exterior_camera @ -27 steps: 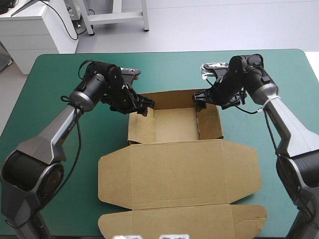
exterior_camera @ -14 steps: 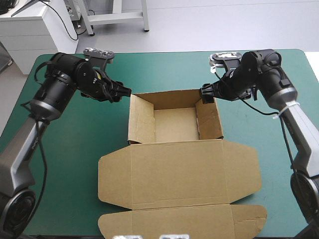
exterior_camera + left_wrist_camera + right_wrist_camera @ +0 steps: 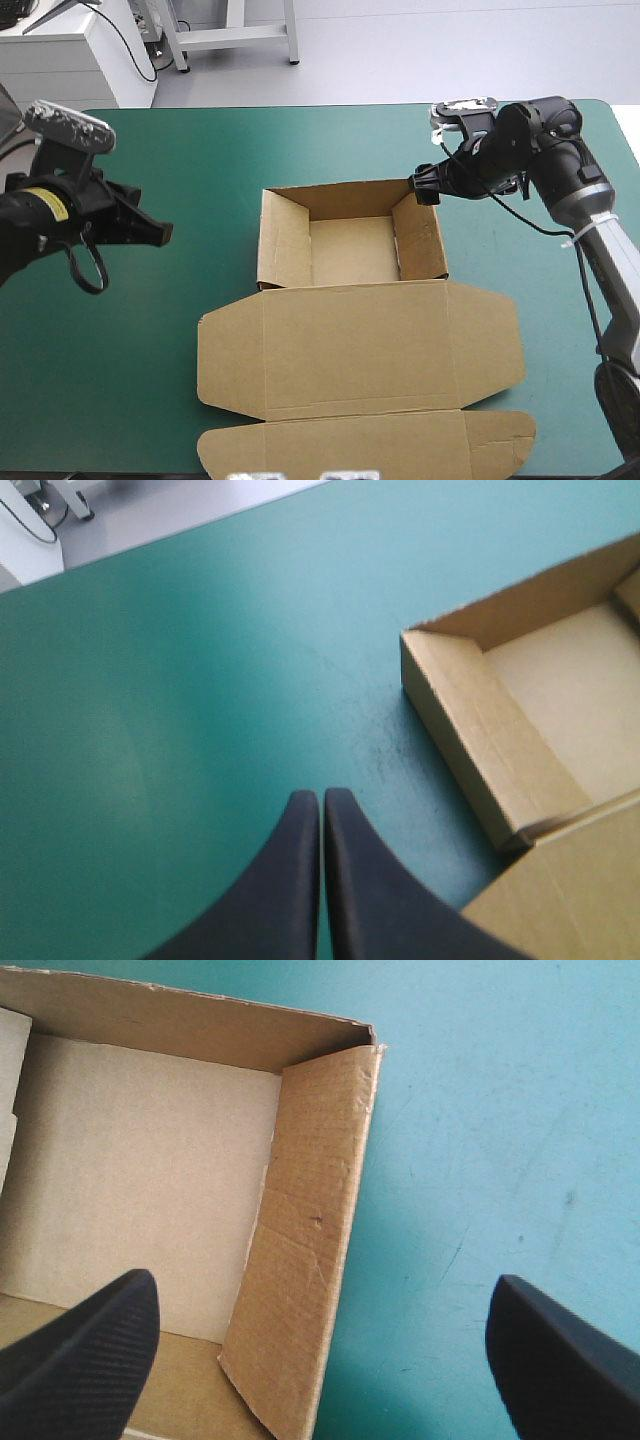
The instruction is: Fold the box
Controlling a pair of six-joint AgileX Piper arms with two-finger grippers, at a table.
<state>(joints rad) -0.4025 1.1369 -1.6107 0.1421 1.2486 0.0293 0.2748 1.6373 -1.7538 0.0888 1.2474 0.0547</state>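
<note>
Brown box (image 3: 350,250) walls hold unaided; my left gripper (image 3: 321,798), pressed together, has pulled well clear, right gripper (image 3: 424,186), spread apart, near its wall.

I get bright, even light from overhead; walls of the box (image 3: 360,340) throw only faint, soft shadows onto the teal-green cover (image 3: 120,380).

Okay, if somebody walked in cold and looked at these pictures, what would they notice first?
The brown box in the middle of the table: its far part is an open tray with raised walls, and its lid lies flat toward the near edge. The right gripper hangs open over the tray's right wall at the far corner. The left gripper is shut, well off to the left, apart from the box.
</note>
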